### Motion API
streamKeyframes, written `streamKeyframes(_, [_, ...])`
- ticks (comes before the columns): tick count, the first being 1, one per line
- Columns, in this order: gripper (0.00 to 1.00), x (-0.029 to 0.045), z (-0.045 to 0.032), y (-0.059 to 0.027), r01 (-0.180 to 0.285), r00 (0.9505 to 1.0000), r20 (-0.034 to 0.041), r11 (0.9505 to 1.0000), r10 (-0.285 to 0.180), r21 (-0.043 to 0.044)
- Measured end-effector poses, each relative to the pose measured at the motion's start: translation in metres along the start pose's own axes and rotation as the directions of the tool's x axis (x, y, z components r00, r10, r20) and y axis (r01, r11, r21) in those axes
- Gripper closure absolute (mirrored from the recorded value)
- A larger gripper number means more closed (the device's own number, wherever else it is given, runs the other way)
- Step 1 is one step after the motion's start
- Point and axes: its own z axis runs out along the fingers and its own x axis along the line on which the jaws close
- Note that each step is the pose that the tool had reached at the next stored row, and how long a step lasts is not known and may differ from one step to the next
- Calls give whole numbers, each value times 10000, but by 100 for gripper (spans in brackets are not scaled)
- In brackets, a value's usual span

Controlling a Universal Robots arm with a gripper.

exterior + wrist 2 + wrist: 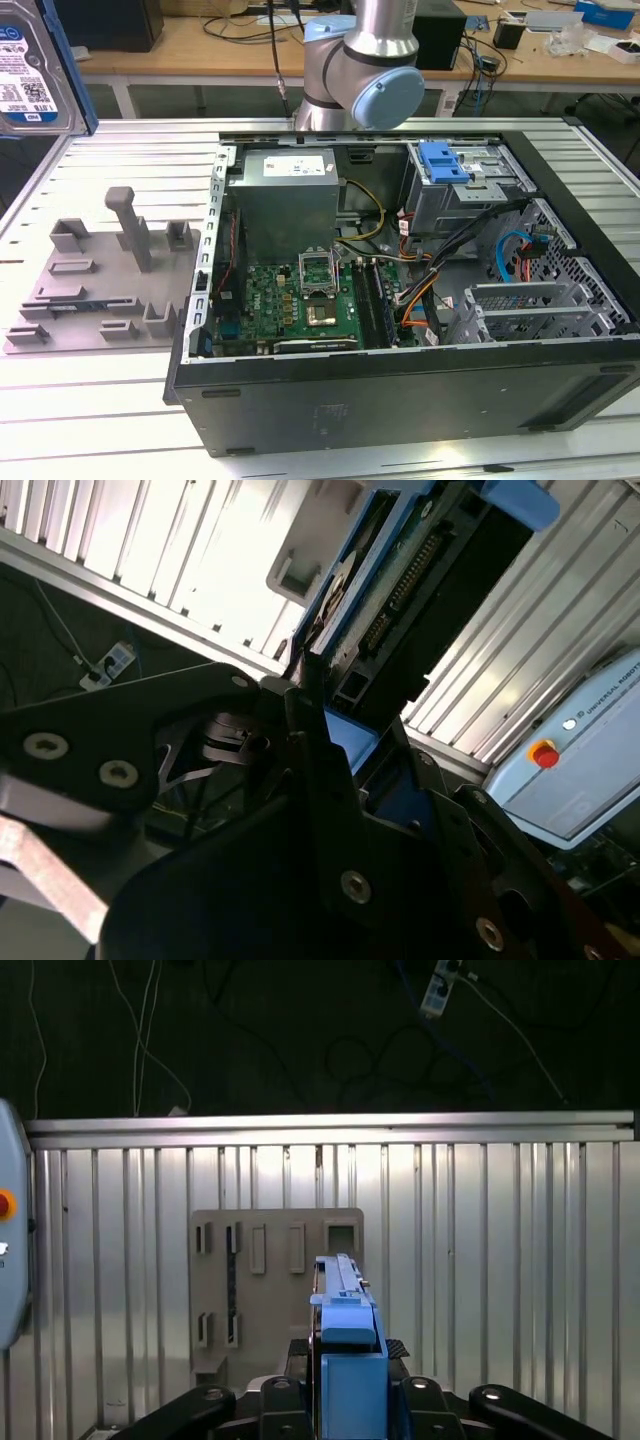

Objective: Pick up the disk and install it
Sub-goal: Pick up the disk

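I pinch the disk (28,60) edge-on, one jaw on each flat side of its blue carrier. It hangs clear of the table at the exterior view's far left, its white-and-blue label with dark print turned to that camera. In the first wrist view my gripper (348,1360) holds it over the grey holder plate (270,1290) on the slatted table (500,1260). The open computer case (400,390) lies to the exterior view's right.

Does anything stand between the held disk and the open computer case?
Nothing visible does. The gripper holds the disk at the exterior view's left, clear of the case, whose top side is open.
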Motion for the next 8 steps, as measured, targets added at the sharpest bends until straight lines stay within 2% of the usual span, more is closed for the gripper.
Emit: streamKeyframes(8, [64, 135, 4, -236, -1, 10000, 0, 10000, 1, 0])
